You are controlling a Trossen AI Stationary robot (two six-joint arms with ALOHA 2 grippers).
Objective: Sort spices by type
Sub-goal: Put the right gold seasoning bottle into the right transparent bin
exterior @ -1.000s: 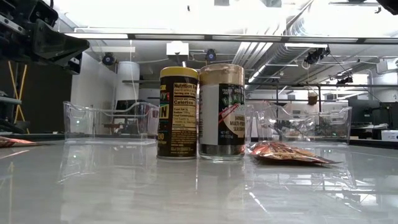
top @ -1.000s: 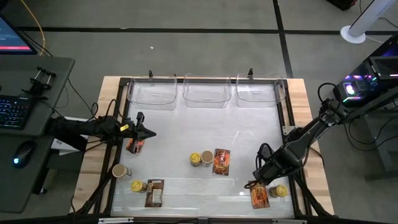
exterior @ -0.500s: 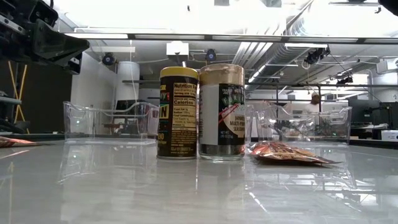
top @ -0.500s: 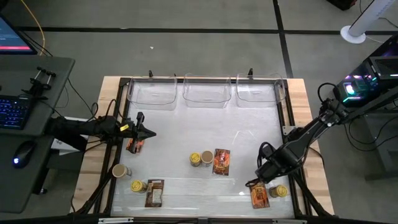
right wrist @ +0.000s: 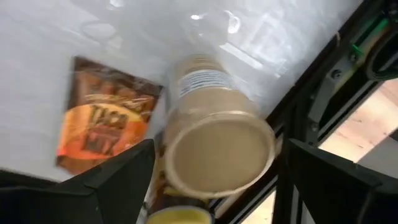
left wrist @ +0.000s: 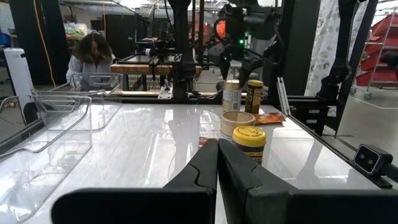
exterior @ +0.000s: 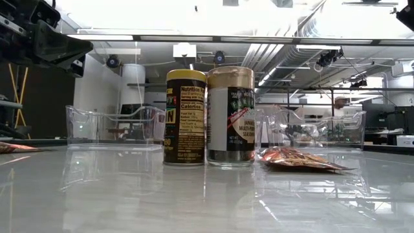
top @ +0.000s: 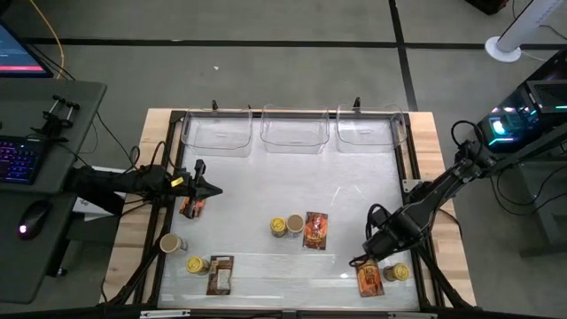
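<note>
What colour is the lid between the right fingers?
Tan lid, clearest in the right wrist view.

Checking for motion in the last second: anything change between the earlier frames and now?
Barely anything. The right gripper crept slightly toward the near-right corner, jaws open around a tan-lidded jar beside the taco packet, not closed. The left gripper, shut, and all spices stayed put.
</note>
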